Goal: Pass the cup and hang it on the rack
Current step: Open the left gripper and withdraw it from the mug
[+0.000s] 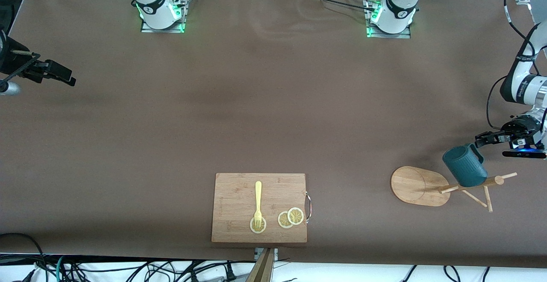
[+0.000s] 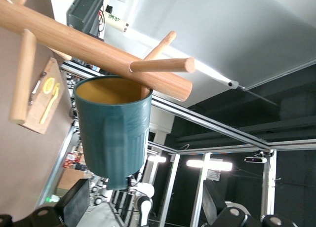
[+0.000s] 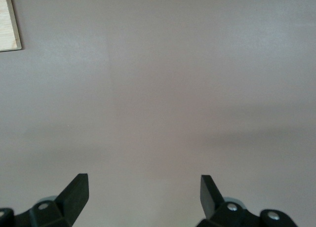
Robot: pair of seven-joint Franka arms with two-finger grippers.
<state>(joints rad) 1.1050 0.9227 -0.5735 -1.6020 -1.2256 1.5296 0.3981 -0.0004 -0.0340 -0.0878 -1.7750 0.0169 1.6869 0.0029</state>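
The dark teal cup (image 1: 465, 165) hangs high on the light wooden rack (image 1: 416, 186), against the post among the pegs. In the left wrist view the cup (image 2: 112, 131) shows its tan inside, and one peg (image 2: 157, 53) passes its rim. My left gripper (image 1: 482, 139) is open just beside the cup's handle, touching nothing. Its fingers (image 2: 74, 203) stand wide apart and clear of the cup. My right gripper (image 1: 57, 75) waits open over bare table at the right arm's end, with nothing between its fingers (image 3: 76, 188).
A rectangular wooden cutting board (image 1: 260, 207) lies near the front edge at mid-table, carrying a yellow fork (image 1: 258, 203) and lemon slices (image 1: 291, 217). The rack's oval base stands toward the left arm's end. Brown table (image 1: 273, 102) stretches between the arms.
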